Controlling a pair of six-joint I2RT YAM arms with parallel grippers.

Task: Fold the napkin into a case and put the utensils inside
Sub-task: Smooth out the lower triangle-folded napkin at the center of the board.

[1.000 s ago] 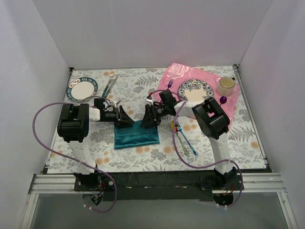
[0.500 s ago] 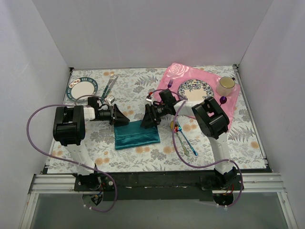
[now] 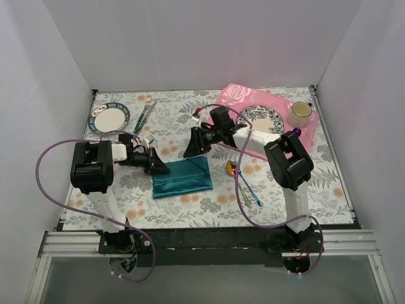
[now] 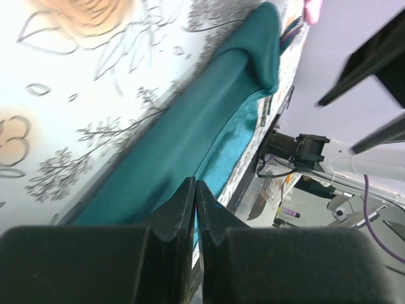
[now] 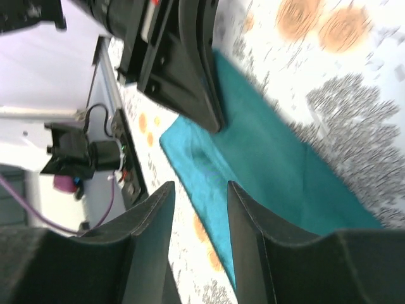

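The teal napkin [image 3: 182,177] lies folded into a narrow rectangle on the floral tablecloth. My left gripper [image 3: 162,168] is low at its far-left corner, its jaws pressed together on the cloth edge [image 4: 209,114]; the left wrist view shows its tips [image 4: 195,185] over the teal fold. My right gripper [image 3: 188,151] is partly open and empty, raised just beyond the napkin's far edge; its wrist view [image 5: 199,190] looks down on the cloth [image 5: 278,164] and the left fingers [image 5: 202,95]. The two iridescent utensils [image 3: 243,183] lie right of the napkin, the gold-pink spoon bowl [image 3: 232,167] nearest it.
A pink placemat [image 3: 231,98] at the back right holds a patterned plate [image 3: 259,118], a mug [image 3: 300,113], a purple fork [image 3: 225,111] and a purple spoon [image 3: 295,132]. A white plate [image 3: 109,118] and green-handled fork and knife [image 3: 145,113] sit at the back left.
My right gripper has left the napkin's far edge, partly closed and pulled up and back. My left gripper has closed and shifted slightly towards me at the left corner.
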